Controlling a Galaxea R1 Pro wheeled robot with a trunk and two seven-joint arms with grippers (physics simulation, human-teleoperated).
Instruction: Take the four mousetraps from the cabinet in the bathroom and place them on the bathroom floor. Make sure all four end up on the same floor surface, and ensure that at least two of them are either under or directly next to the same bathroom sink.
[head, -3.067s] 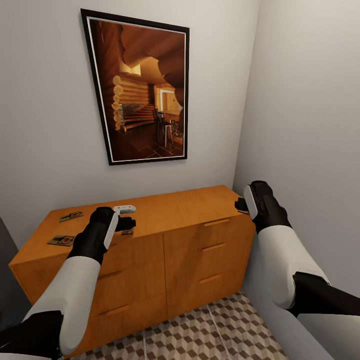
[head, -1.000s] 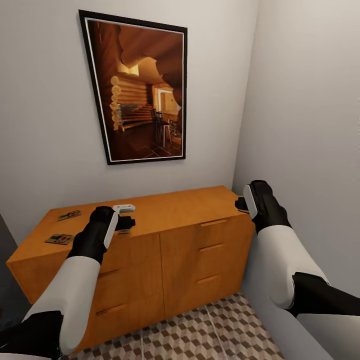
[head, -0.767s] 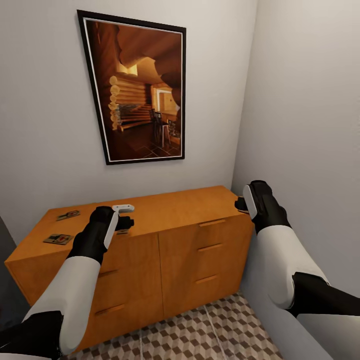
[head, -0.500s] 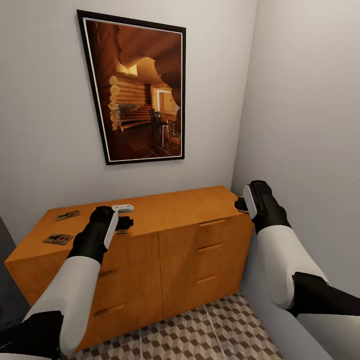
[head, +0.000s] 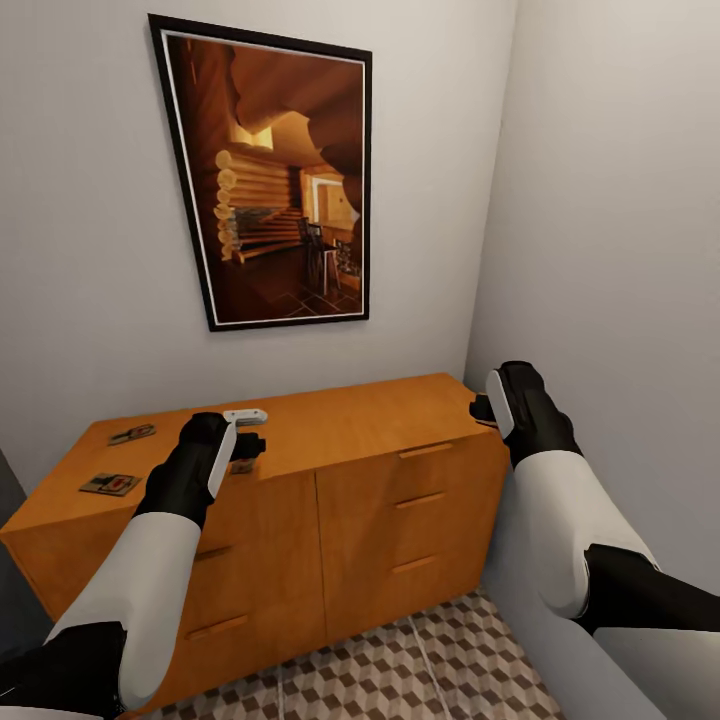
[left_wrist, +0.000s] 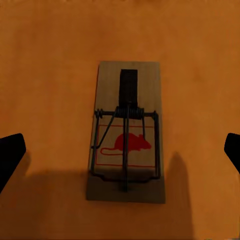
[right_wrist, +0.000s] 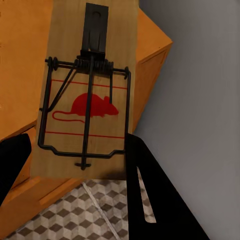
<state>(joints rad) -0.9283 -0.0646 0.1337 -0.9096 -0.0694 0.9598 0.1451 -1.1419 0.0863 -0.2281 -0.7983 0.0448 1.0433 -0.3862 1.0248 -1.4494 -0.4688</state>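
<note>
The orange-brown cabinet (head: 360, 420) stands against the wall. Two mousetraps (head: 131, 434) (head: 110, 484) lie on the left end of its top. My left gripper (head: 250, 446) hovers open over a third mousetrap (left_wrist: 126, 135), which lies flat on the wood between the spread fingertips (left_wrist: 11, 155). My right gripper (head: 483, 410) sits by the cabinet's right end, shut on a mousetrap (right_wrist: 87, 95) held in the air past the cabinet corner. The patterned bathroom floor (head: 400, 660) shows below. The bathroom sink is out of view.
A framed picture (head: 270, 180) hangs above the cabinet. A grey side wall (head: 610, 250) runs close along the right arm. The cabinet's drawer fronts with bar handles (head: 420, 500) face me.
The whole view has shifted a little, so the camera moved. Both arms keep the same pose, and the traps on the cabinet lie where they were.
</note>
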